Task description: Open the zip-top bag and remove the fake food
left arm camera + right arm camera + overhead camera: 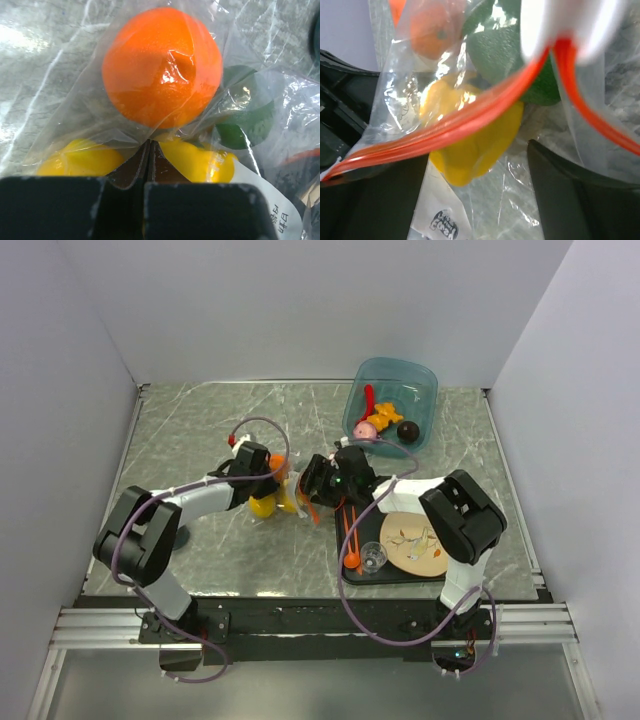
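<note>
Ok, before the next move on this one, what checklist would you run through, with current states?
1. Hold of left gripper on zip-top bag: ok, shut on film beside the orange.
2. Hold of right gripper on zip strip: not ok, jaws wide apart, strip crosses between them ungripped.
3. Zip parted: cannot tell.
4. Fake food out: not ok, the orange, yellow piece and green piece are inside the bag.

The zip-top bag is clear, glossy, crinkled plastic; the orange fake food inside looks shiny, finely dimpled plastic. The surface is marbled, satin grey.
</note>
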Robot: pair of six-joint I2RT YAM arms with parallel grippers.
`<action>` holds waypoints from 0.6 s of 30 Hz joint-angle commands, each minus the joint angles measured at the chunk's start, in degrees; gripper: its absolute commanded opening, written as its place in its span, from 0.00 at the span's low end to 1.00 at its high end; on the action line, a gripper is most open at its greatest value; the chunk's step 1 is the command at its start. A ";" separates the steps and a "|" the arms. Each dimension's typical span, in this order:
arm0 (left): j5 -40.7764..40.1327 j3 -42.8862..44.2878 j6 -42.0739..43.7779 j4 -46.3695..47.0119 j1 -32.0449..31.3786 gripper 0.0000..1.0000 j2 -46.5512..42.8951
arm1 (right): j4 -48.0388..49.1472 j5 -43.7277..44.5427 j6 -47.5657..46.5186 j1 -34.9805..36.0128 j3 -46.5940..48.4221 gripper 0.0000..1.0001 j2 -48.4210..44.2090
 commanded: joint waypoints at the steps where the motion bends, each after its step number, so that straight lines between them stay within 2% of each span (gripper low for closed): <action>1: 0.61 -0.89 -0.46 0.84 -1.23 0.01 0.97 | 1.56 0.86 -1.22 1.21 3.85 0.90 1.16; 7: 1.32 -1.59 -0.28 3.12 -2.37 0.01 0.88 | -1.69 2.00 -2.10 2.44 7.11 0.89 3.88; 16: -1.49 -4.31 -0.63 1.46 -0.62 0.01 -0.70 | -3.71 4.72 -3.68 2.44 5.61 0.44 0.11; 18: -2.71 -5.45 -1.42 1.45 0.35 0.01 -1.31 | -4.85 5.86 -4.12 2.36 5.26 0.41 -2.00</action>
